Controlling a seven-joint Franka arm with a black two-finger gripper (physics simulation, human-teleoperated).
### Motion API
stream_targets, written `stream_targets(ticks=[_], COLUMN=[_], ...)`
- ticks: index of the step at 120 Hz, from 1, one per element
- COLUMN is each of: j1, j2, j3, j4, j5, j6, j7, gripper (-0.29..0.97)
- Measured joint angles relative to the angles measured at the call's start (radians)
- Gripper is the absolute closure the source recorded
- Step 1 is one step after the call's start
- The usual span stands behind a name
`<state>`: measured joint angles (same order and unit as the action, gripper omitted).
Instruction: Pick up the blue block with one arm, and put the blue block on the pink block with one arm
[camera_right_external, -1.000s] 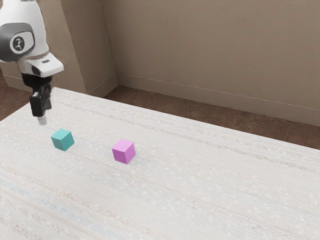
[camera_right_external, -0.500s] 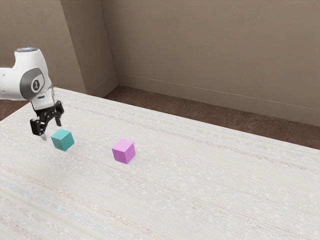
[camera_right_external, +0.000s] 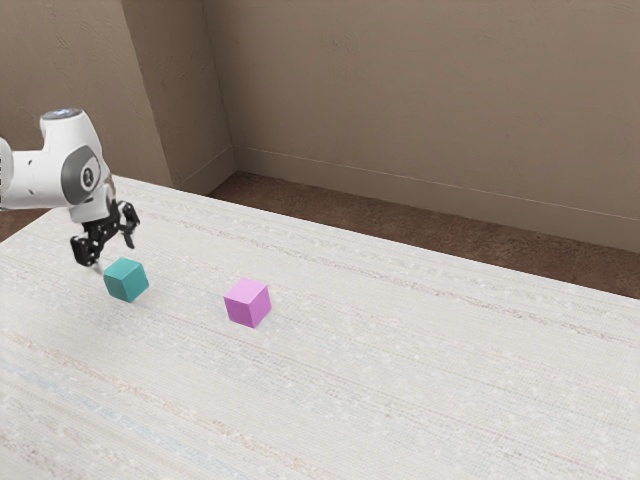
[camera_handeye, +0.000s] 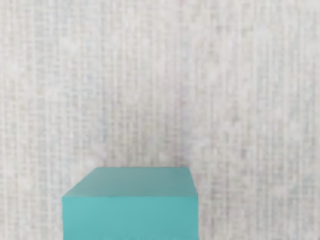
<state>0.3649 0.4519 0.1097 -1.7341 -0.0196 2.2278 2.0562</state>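
Observation:
A teal-blue block (camera_right_external: 126, 279) rests on the pale wooden table (camera_right_external: 400, 380) toward the exterior view's left. A pink block (camera_right_external: 247, 302) sits on the table to its right, apart from it. My black gripper (camera_right_external: 104, 243) hangs just above and slightly left of the blue block, its fingers spread open with nothing between them. In the wrist view the blue block (camera_handeye: 130, 205) lies just under the hand on the table surface.
The table's far edge runs diagonally behind the blocks, with brown floor (camera_right_external: 420, 225) and beige walls beyond. A wall corner (camera_right_external: 170, 100) juts out behind the arm.
The arm came down and the hand turned, then shifted a little to the right toward the blue block. Both blocks stayed put.

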Motion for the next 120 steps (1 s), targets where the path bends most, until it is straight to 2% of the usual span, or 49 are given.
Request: stream_targets(ticks=[51, 76, 84, 97, 104, 120], j1=[0.009, 0.014, 0.014, 0.014, 0.011, 0.007], j2=[0.154, 0.176, 0.180, 0.184, 0.177, 0.069], j3=[-0.001, -0.001, -0.001, -0.001, -0.001, -0.020], j4=[0.107, 0.112, 0.111, 0.111, 0.110, 0.040], j5=[-0.047, -0.072, -0.080, -0.089, -0.092, -0.097], j6=[0.009, 0.010, 0.010, 0.009, 0.009, 0.005], j7=[0.120, 0.153, 0.162, 0.173, 0.177, 0.179], gripper=[0.00, 0.00, 0.06, 0.22, 0.26, 0.33])
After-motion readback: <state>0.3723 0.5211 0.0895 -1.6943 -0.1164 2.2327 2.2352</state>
